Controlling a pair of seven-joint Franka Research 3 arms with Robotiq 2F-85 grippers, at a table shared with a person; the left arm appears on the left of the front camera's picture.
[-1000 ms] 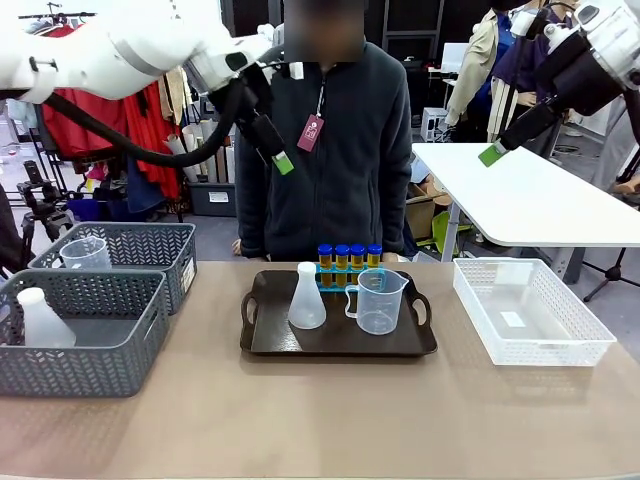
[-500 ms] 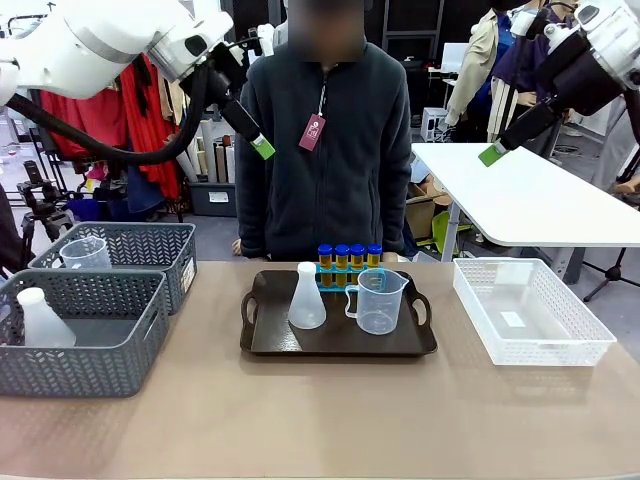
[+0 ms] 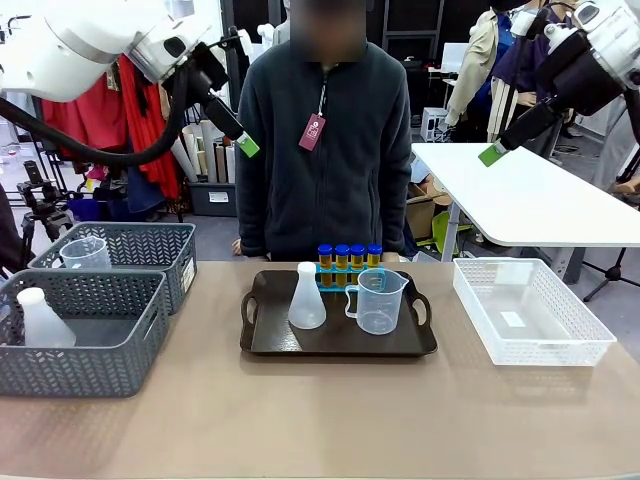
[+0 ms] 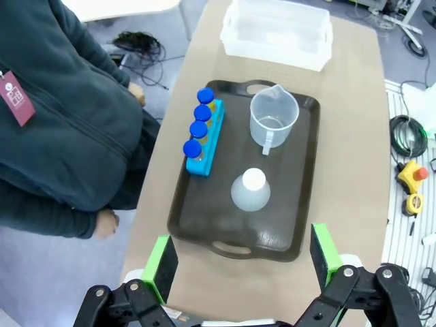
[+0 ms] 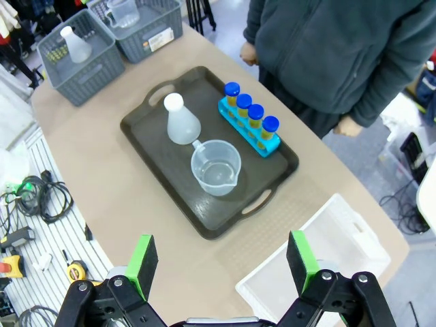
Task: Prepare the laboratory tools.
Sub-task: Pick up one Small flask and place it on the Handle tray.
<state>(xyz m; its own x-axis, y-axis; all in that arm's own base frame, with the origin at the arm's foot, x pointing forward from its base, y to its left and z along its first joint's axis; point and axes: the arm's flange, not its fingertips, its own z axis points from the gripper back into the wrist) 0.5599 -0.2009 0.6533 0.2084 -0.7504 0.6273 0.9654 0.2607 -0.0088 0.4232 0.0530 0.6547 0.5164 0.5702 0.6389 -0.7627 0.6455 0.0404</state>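
Overhead, both claws, left claw (image 4: 242,255) and right claw (image 5: 221,262), gape empty, well above the flask (image 3: 306,298) and beaker (image 3: 379,300), each about equally near.

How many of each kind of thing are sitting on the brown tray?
Blue-capped tubes: 4
Blue rack: 1
Clear beaker: 1
White flask: 1
Total on the brown tray: 7
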